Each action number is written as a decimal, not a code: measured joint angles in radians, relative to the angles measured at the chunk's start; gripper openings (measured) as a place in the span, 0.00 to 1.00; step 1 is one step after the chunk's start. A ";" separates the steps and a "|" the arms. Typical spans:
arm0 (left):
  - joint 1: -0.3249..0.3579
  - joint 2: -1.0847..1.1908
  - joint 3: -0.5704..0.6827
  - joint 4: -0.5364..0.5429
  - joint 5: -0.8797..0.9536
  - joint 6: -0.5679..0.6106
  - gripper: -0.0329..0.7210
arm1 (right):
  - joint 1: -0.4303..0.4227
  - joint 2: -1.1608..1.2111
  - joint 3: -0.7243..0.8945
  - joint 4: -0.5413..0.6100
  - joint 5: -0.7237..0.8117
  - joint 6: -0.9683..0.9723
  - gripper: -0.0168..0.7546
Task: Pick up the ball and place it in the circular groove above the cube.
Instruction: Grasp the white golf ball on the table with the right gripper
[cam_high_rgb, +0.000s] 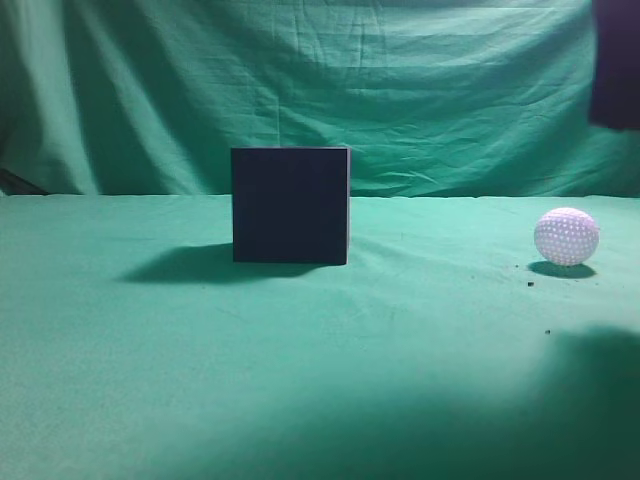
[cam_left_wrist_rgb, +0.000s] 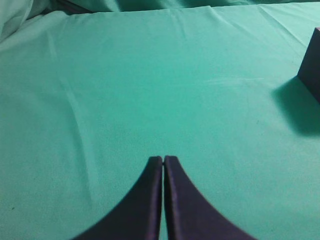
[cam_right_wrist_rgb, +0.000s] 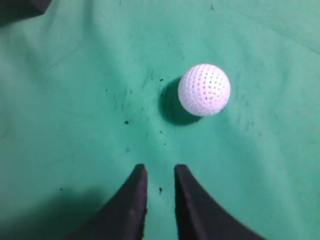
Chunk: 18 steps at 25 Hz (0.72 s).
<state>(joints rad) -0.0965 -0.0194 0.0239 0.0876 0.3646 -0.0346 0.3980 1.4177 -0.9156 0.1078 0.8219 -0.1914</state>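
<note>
On the table: we count one cloth, one cube, one ball, two grippers.
Surface: green cloth, draped up behind too.
Cube: matte dark, mid-table.
Ball: white, dimpled, on the cloth far right of the cube, well apart.
Right gripper: we see fingers slightly parted, empty, ball just ahead.
Left gripper: fingers pressed together, empty.

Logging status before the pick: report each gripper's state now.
Left gripper: closed, holding nothing.
Right gripper: slightly open, empty, above the cloth short of the ball.
</note>
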 joint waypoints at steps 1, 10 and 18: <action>0.000 0.000 0.000 0.000 0.000 0.000 0.04 | 0.004 0.037 -0.020 -0.012 -0.002 0.012 0.18; 0.000 0.000 0.000 0.000 0.000 0.000 0.04 | 0.006 0.273 -0.165 -0.142 -0.013 0.250 0.73; 0.000 0.000 0.000 0.000 0.000 0.000 0.04 | 0.006 0.387 -0.185 -0.164 -0.070 0.307 0.73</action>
<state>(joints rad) -0.0965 -0.0194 0.0239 0.0876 0.3646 -0.0346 0.4043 1.8045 -1.1010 -0.0558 0.7520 0.1154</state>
